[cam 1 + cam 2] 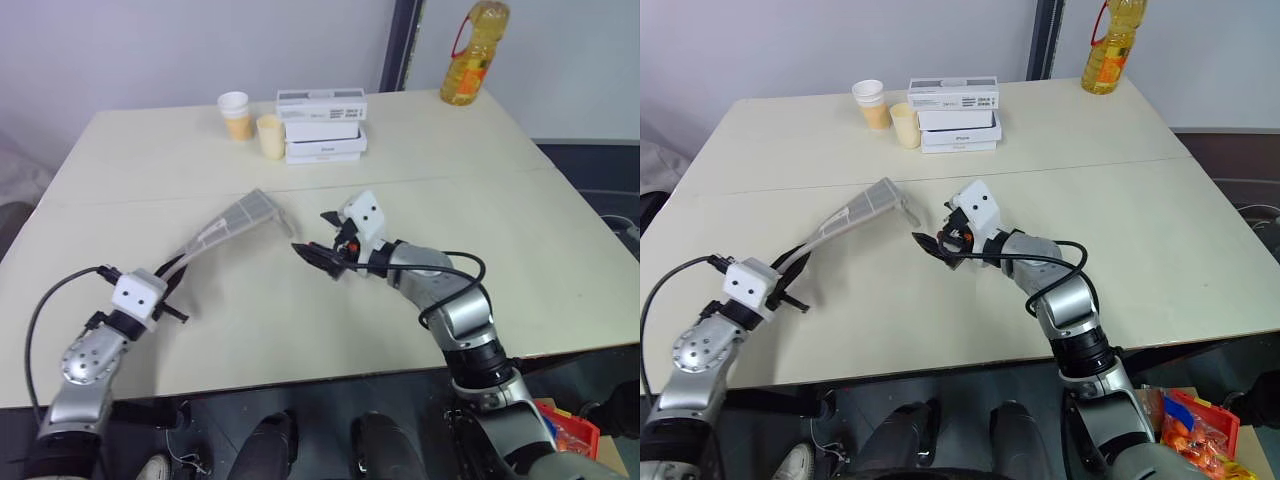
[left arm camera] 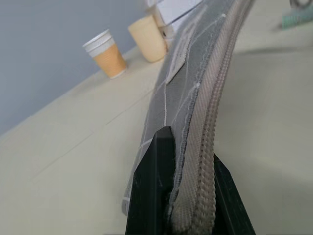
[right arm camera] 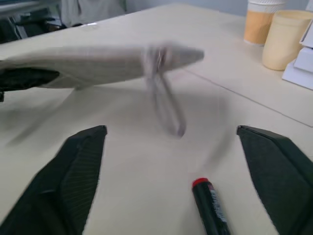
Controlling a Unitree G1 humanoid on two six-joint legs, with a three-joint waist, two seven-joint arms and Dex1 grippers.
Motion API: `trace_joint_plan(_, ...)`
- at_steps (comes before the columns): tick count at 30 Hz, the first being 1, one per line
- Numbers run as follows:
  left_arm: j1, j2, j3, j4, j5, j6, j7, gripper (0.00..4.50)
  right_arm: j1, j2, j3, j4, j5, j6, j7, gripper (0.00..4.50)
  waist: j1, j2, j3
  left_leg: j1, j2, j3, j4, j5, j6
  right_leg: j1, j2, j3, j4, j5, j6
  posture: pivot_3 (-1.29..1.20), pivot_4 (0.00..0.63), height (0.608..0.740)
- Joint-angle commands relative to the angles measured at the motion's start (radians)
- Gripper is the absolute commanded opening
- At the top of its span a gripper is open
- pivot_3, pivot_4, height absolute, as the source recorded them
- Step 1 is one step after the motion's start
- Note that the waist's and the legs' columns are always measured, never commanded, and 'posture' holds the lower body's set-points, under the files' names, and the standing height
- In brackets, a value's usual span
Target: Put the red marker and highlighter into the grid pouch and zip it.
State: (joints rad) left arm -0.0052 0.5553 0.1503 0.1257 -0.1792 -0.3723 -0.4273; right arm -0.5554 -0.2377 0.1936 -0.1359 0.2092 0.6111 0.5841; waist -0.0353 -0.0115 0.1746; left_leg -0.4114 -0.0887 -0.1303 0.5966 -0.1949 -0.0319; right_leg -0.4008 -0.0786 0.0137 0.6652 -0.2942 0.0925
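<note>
The grid pouch appeared smeared by motion in the right wrist view, its pull loop a pale blur whose shape could not be made out. The near end of the pouch was hidden between the jaws of the left gripper, and its far end ran out of the picture in the left wrist view. The red marker was cut off by the picture's edge, only its red-tipped end and part of the black barrel visible. Lettering on the stacked white boxes was too small to read.
</note>
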Motion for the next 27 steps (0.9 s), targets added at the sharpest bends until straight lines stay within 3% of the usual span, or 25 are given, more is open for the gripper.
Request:
trace_joint_plan(1, -0.013, -0.031, -0.008, -0.086, 0.024, 0.048, 0.029, 0.0, -0.041, 0.014, 0.003, 0.0, -0.013, 0.0, -0.029, 4.48, -0.003, 0.0, 0.0, 0.0, 0.0, 0.0, 0.0, 0.0, 0.0, 0.0, 0.0, 0.0, 0.0, 0.0, 0.0, 0.0, 0.15, 0.74)
trace_joint_plan(12, -0.072, -0.1, -0.056, -0.111, 0.059, 0.095, 0.011, 0.0, -0.097, 0.072, -0.025, 0.093, -0.048, 0.0, -0.141, 4.48, -0.003, 0.0, 0.0, 0.0, 0.0, 0.0, 0.0, 0.0, 0.0, 0.0, 0.0, 0.0, 0.0, 0.0, 0.0, 0.0, 0.15, 0.74)
trace_joint_plan(15, -0.082, -0.107, -0.062, -0.102, 0.069, 0.09, 0.005, 0.0, -0.1, 0.082, -0.034, 0.098, -0.038, 0.007, -0.153, 3.56, -0.003, 0.0, 0.0, 0.0, 0.0, 0.0, 0.0, 0.0, 0.0, 0.0, 0.0, 0.0, 0.0, 0.0, 0.0, 0.0, 0.15, 0.74)
trace_joint_plan(21, -0.081, -0.119, -0.063, -0.098, 0.081, 0.085, 0.0, 0.0, -0.099, 0.084, -0.026, 0.092, -0.04, 0.006, -0.16, 0.36, -0.004, 0.0, 0.0, 0.0, 0.0, 0.001, 0.0, 0.0, 0.0, 0.0, 0.0, 0.0, 0.0, 0.0, 0.0, 0.0, 0.15, 0.74)
trace_joint_plan(22, -0.079, -0.121, -0.062, -0.098, 0.084, 0.084, -0.001, 0.0, -0.1, 0.085, -0.025, 0.092, -0.04, 0.007, -0.162, 0.07, -0.004, 0.0, 0.0, 0.0, 0.0, 0.001, 0.0, 0.0, 0.0, 0.0, 0.0, 0.0, 0.0, 0.0, 0.0, 0.0, 0.15, 0.74)
trace_joint_plan(27, -0.064, -0.134, -0.065, -0.105, 0.094, 0.082, 0.002, 0.0, -0.109, 0.091, -0.001, 0.086, -0.058, 0.002, -0.17, 0.07, -0.004, 0.0, 0.0, 0.0, 0.0, 0.001, 0.0, 0.0, 0.0, 0.0, 0.0, 0.0, 0.0, 0.0, 0.0, 0.0, 0.15, 0.74)
